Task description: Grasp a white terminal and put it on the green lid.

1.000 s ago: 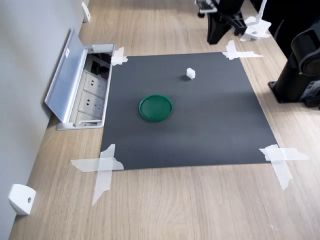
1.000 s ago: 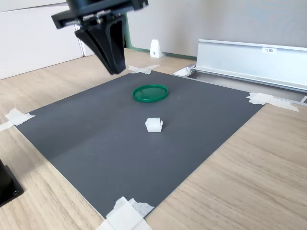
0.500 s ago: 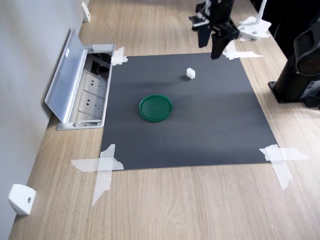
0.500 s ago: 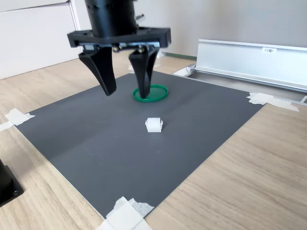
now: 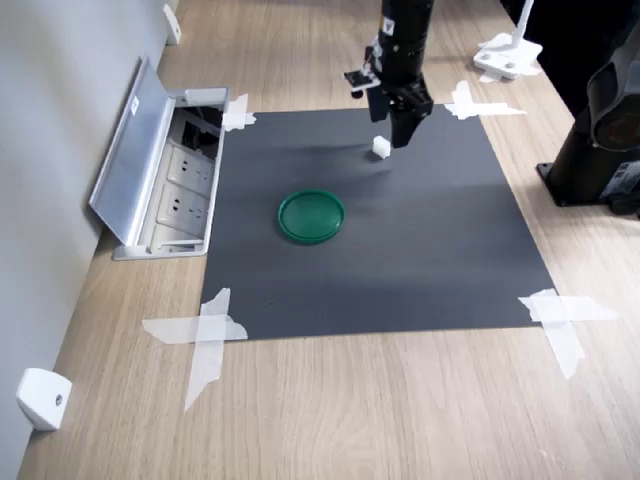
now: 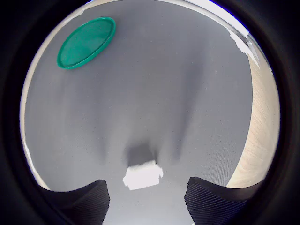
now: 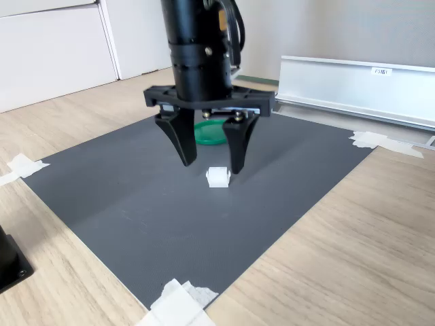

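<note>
Now, at the approach stage:

Change: a second ago the gripper (image 7: 211,165) hung high at the mat's far edge in the first exterior view, off toward 1 o'clock from the white terminal (image 5: 381,147); it has since swung in and dropped so that its spread fingers straddle the block.

Tool state: released, jaws wide apart, nothing held; the wrist view shows both fingertips (image 6: 82,199) flanking the white terminal with clear gaps on either side.

White terminal: resting on the black mat (image 5: 450,250), untouched, in the same spot as before; in the second exterior view it lies just at 5 o'clock of the midpoint between the fingers.

Green lid (image 5: 311,216): flat on the black mat, unmoved, well apart from the white terminal, toward 7 o'clock of it in the first exterior view; partly hidden behind the arm in the second exterior view.

Meaning for the task: alignment looks nearly done; judged from this, a little more descent and a closing of the jaws remain before any carry to the green lid.

Risk: the block is small and could skid if one finger touches first.
</note>
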Tool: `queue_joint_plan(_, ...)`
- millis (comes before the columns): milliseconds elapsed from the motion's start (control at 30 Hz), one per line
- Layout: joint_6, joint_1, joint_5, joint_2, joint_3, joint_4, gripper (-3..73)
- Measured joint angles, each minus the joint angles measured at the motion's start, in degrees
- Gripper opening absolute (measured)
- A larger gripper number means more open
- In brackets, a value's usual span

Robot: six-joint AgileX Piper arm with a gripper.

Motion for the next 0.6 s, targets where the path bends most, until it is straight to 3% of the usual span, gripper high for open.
queue_joint_plan(367, -1.58, 0.00, -2.83, 4.75, -0.09, 2.83, 66.3)
queue_joint_plan(600, -2.28, 0.00, -2.88, 5.03, -0.20, 3.07, 45.7)
